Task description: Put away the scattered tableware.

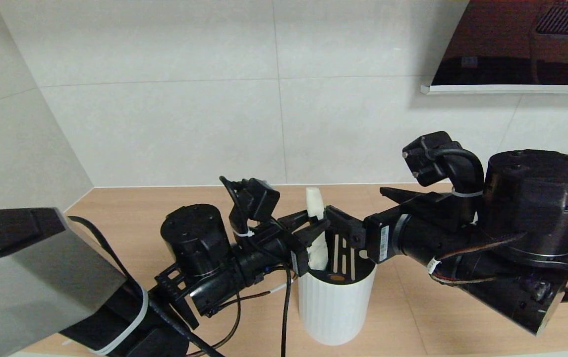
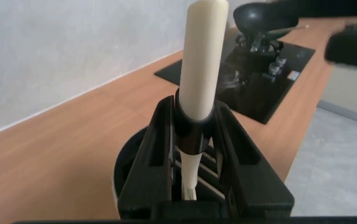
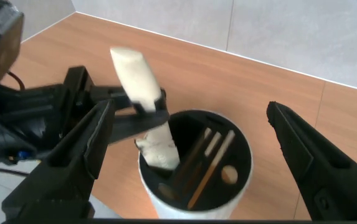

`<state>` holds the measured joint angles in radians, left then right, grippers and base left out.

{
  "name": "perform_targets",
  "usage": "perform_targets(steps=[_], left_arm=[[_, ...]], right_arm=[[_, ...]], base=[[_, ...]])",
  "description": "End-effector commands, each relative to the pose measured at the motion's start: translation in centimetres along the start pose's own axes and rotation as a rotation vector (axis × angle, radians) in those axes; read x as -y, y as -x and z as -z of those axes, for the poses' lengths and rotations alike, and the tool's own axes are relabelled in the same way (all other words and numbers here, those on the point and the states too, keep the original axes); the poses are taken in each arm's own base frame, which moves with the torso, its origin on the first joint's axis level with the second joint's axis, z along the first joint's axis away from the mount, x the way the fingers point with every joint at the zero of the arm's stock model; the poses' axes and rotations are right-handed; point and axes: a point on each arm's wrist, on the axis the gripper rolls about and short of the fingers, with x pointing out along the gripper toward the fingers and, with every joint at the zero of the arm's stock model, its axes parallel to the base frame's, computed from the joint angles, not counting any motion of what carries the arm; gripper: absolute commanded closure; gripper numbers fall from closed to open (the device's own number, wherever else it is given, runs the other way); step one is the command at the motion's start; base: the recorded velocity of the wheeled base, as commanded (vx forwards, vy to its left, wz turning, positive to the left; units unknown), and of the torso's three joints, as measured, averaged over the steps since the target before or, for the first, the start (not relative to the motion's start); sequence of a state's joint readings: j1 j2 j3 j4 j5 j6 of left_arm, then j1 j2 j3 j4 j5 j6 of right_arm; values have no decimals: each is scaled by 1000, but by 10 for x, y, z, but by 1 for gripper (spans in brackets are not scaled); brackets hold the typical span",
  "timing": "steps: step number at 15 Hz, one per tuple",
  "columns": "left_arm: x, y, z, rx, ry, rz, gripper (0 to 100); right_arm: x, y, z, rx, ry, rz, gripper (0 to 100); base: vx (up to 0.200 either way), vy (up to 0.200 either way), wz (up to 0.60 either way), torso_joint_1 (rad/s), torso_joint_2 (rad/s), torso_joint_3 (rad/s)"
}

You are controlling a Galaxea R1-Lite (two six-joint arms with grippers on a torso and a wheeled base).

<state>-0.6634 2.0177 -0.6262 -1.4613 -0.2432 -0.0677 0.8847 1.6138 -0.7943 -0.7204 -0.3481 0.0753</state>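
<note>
Grippers at white ribbed cylindrical holder (image 1: pixel 336 307), lower centre: left gripper (image 2: pixel 194 124) clamps cream-handled utensil (image 1: pixel 314 201), possibly a spoon; right gripper (image 3: pixel 187 124) spread open.

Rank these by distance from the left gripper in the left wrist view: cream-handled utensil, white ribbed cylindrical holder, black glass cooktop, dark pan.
1. Cream-handled utensil: clamped in the left gripper.
2. White ribbed cylindrical holder: directly beneath it.
3. Black glass cooktop: farther along the wooden counter.
4. Dark pan: atop the cooktop, farthest back.
</note>
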Motion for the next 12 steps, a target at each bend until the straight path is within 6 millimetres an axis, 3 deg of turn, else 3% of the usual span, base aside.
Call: perform_targets(steps=[1, 5, 6, 12], left_arm=[[0, -1, 5, -13, 3, -1, 100], [0, -2, 6, -17, 4, -7, 100], [0, -2, 6, -16, 4, -10, 0], [0, -2, 2, 3, 3, -14, 0]], right_arm=[[0, 0, 0, -1, 0, 0, 0], [0, 0, 0, -1, 0, 0, 0], [0, 0, 0, -1, 0, 0, 0], [0, 0, 0, 1, 0, 0, 0]], base=[[0, 0, 0, 0, 0, 0], [0, 0, 0, 0, 0, 0], [0, 0, 0, 0, 0, 0], [0, 0, 0, 0, 0, 0]])
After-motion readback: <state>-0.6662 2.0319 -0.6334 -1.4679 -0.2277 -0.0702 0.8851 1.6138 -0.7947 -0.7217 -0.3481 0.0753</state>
